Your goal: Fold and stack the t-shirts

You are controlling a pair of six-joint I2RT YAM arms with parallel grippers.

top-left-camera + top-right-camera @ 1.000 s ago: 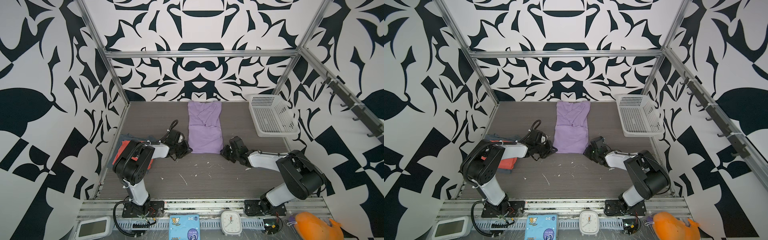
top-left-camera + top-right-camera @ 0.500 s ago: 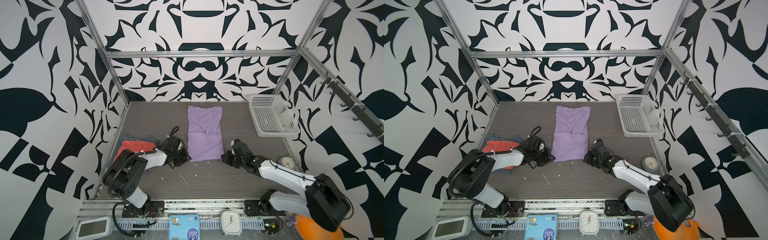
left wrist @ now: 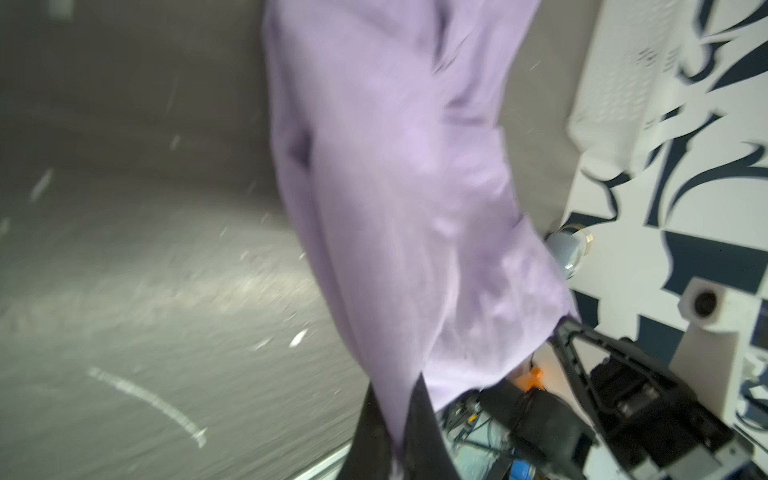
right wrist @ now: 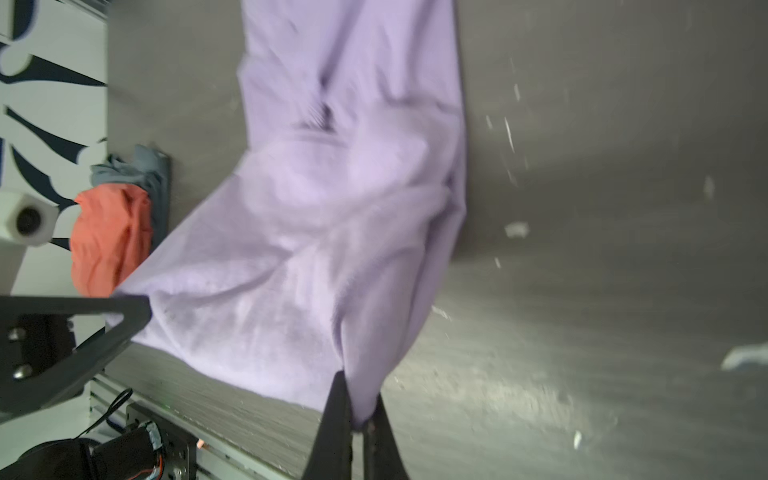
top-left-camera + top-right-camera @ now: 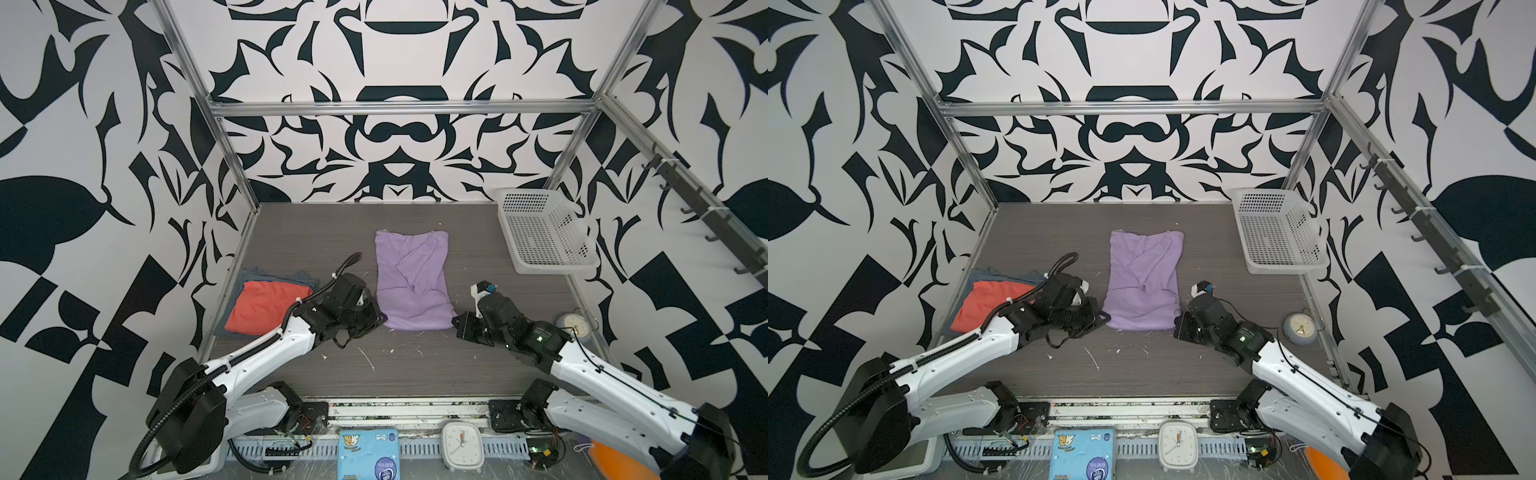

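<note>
A lavender t-shirt (image 5: pixel 411 282) (image 5: pixel 1144 282) lies lengthwise mid-table, folded narrow, with its near end raised and bunched. My left gripper (image 5: pixel 380 320) (image 5: pixel 1102 318) (image 3: pixel 397 399) is shut on its near left corner. My right gripper (image 5: pixel 455 322) (image 5: pixel 1177 326) (image 4: pixel 359 403) is shut on the near right corner. In both wrist views the cloth is pinched between the dark fingers. A folded coral-red t-shirt (image 5: pixel 266 305) (image 5: pixel 984 305) (image 4: pixel 110 245) rests on a grey-blue t-shirt (image 5: pixel 257 274) (image 5: pixel 1000 276) at the left edge.
A white perforated basket (image 5: pixel 544 232) (image 5: pixel 1275 232) stands at the back right. A round grey clock (image 5: pixel 571 326) (image 5: pixel 1300 328) sits by the right wall. On the front rail are a white clock (image 5: pixel 461 444), a blue packet (image 5: pixel 368 453) and an orange plush (image 5: pixel 615 461).
Both grippers have drawn the lavender shirt's near end toward the table's front and lifted it, so the shirt has slid nearer. Both arms now reach forward, uncovering the coral-red shirt.
</note>
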